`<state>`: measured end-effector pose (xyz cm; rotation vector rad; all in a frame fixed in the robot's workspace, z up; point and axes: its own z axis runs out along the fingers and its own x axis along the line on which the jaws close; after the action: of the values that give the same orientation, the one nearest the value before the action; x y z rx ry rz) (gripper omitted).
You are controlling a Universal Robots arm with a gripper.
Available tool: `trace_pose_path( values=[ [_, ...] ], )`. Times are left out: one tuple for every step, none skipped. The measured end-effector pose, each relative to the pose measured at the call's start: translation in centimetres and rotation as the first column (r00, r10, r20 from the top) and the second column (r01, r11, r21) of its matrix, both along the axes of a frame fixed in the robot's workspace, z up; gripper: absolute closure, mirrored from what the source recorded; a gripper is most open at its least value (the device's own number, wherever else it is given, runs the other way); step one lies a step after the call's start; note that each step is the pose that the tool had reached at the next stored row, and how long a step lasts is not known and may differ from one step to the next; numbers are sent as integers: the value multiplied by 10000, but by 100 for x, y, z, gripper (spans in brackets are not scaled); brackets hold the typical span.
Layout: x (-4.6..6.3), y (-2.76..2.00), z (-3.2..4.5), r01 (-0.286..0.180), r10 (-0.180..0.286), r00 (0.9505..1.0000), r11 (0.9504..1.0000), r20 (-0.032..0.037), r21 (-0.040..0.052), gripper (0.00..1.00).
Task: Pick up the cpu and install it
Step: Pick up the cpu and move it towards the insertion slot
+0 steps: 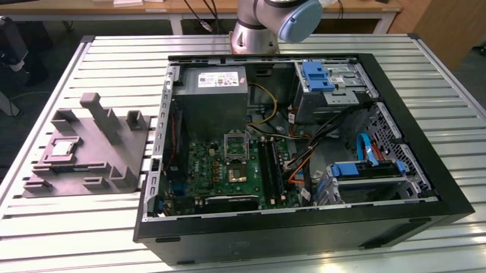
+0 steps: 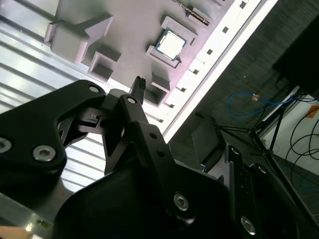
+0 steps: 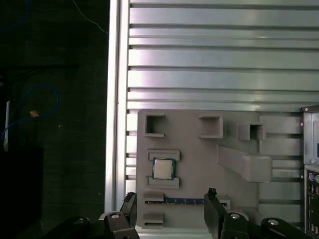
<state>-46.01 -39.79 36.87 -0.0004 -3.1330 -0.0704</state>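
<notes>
The cpu (image 3: 162,169) is a small silvery square chip lying flat in a recess of the grey moulded tray (image 3: 199,154). It also shows in the second wrist view as the cpu (image 2: 171,42), and in the exterior view as a pale square cpu (image 1: 61,149) on the tray (image 1: 102,162) at the exterior view's left. My gripper (image 3: 171,201) hangs above the tray, well clear of the chip. It is open, its two black fingertips spread wide with nothing between them. One fingertip (image 2: 139,84) points toward the tray.
An open computer case (image 1: 395,170) lies on the slatted metal table (image 1: 76,227), beside the tray. Inside are a green motherboard (image 1: 209,170) with a silver-framed socket (image 1: 235,142), a grey power supply box (image 1: 216,94), cables and blue drive brackets. The arm's base (image 1: 258,28) stands behind the case.
</notes>
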Motion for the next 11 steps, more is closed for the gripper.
trace_pose_path(
  values=[
    [0,0,-2,-3,3,10000,10000,9,1,35],
    [0,0,-7,-5,5,10000,10000,20,1,35],
    [0,0,-13,-8,8,10000,10000,27,2,35],
    [-1,0,-23,-12,12,10000,10000,33,3,35],
    [-1,0,-36,-16,16,10000,10000,34,2,35],
    [-1,0,-52,-23,23,10000,10000,34,1,35],
    [-1,0,-70,-31,31,10000,10000,34,1,35],
    [-1,-2,-88,-36,36,10000,10000,34,1,35],
    [-1,-7,-107,-41,41,10000,10000,34,1,35],
    [-1,-13,-125,-45,45,10000,10000,34,1,35],
    [-1,-17,-143,-47,47,10000,10000,33,1,35]
  ],
)
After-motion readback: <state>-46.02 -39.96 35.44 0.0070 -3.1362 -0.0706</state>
